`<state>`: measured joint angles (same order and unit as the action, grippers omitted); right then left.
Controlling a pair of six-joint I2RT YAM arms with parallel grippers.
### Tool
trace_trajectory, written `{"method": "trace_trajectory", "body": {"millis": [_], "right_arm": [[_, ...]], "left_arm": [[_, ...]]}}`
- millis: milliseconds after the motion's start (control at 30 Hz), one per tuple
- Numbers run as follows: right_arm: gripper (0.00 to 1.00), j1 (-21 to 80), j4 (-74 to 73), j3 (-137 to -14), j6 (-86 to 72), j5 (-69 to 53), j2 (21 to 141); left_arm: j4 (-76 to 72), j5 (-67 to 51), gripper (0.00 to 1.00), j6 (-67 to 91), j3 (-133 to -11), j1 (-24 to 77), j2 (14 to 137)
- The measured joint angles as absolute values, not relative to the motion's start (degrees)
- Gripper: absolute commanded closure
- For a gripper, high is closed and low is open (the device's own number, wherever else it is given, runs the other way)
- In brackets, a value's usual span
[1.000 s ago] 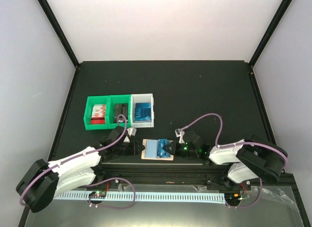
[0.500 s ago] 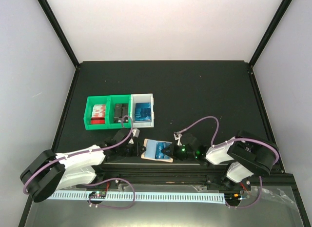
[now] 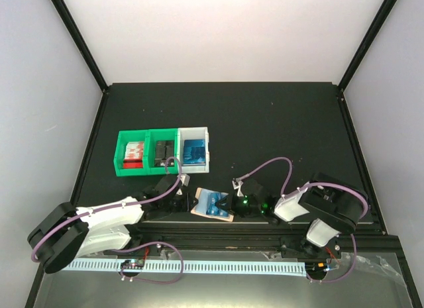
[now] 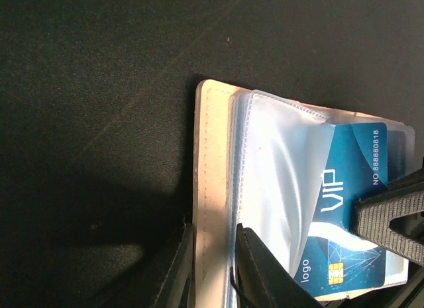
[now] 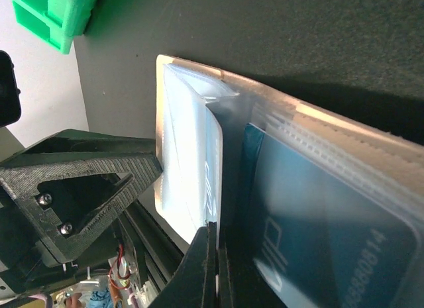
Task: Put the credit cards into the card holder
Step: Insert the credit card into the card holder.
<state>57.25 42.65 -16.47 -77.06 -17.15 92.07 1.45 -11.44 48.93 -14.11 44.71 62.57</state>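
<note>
Both jaws clamped, facing each other.

Left wrist view: holder point(image 4: 213, 189) cropped at bottom; card point(image 4: 361, 165) partly veiled under cloudy sleeve point(image 4: 278, 155). Right wrist view: card print blurred, cropped right. Overhead: bins point(image 3: 163, 132) contents too small.

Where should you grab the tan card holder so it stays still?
Probably best to take the card holder by its bare tan edge strip, coming from the robot's left. That strip is flat and sticks out past the bulging clear sleeves, so jaws can pinch it. The blue card fills the right side.
</note>
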Motion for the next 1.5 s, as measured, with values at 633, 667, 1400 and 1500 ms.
{"method": "trace_trajectory", "body": {"millis": [633,667,1400,1500], "right_arm": [[0.99,57.63,34.11,-14.96,-75.31,-11.03,84.27],[0.99,57.63,34.13,-14.96,-75.31,-11.03,84.27],[0.97,58.52,46.57,-16.78,-77.23,-12.97,94.7],[0.94,58.52,46.54,-17.06,-77.28,-13.3,94.87]], "left_arm": [[2.33,-10.5,0.82,48.66,-14.26,45.04,62.26],[2.33,-10.5,0.82,48.64,-14.26,45.04,62.26],[1.93,-11.27,0.82,48.62,-14.26,45.04,62.61],[1.93,-11.27,0.8,48.62,-14.26,45.04,62.61]]}}
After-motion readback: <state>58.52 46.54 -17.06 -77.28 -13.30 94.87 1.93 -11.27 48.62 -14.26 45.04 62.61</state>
